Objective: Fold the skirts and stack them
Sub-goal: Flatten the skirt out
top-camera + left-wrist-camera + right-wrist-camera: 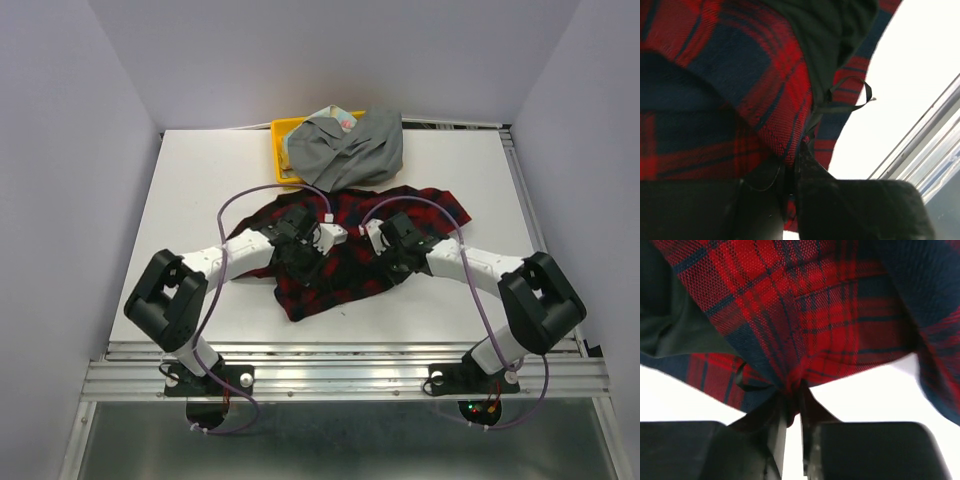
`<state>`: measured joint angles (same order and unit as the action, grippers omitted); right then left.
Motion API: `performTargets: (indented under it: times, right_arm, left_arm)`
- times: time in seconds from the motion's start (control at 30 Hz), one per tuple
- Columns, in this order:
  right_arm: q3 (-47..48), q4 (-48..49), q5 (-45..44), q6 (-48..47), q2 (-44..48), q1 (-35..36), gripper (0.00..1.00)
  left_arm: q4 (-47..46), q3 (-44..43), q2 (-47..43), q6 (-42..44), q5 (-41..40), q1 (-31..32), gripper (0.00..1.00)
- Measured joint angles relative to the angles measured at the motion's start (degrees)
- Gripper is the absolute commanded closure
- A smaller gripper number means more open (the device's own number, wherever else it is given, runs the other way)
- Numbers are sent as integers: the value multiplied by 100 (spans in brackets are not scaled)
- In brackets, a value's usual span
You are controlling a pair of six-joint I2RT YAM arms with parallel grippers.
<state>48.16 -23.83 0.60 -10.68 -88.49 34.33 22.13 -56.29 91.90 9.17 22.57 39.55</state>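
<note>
The red-and-black plaid skirt (pixel 345 270) lies crumpled on the white table in front of the arms. My left gripper (pixel 303 262) is shut on its edge; the left wrist view shows the plaid cloth (pixel 715 100) pinched between the fingers (pixel 810 175). My right gripper (pixel 397 262) is shut on another edge; the right wrist view shows the plaid (pixel 805 315) bunched at the fingertips (pixel 807 400). The grey skirt (pixel 350 150) is heaped on the yellow tray at the back. The pastel floral skirt (pixel 335 117) peeks out from under the grey one.
The yellow plastic tray (pixel 280 140) stands at the back centre of the table (pixel 190 200). Purple cables loop over both arms. A metal rail (pixel 340 375) runs along the near table edge. Grey walls close in left and right.
</note>
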Motion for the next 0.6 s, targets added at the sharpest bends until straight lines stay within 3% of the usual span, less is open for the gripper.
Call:
performTargets:
  times: [0.07,0.17,0.43,0.53,0.6]
  right_arm:
    - [-39,83,-332,26,96,0,99]
    - [-122,118,-691,42,348,22,99]
    - [0,28,-1526,-343,1869,-431,99]
    - [507,208,-1147,-595,2028,-1005,99]
    - [1049,393,-708,-772,2033,-1443,99]
  left_arm:
    - [52,0,-188,11,-127,-127,100]
    - [184,-20,-682,59,-549,-350,100]
    - [468,-890,-2188,446,-2728,-708,100]
    - [203,-1154,-2612,667,-3176,-911,100]
    - [-13,-1174,-2771,911,-3383,-909,92]
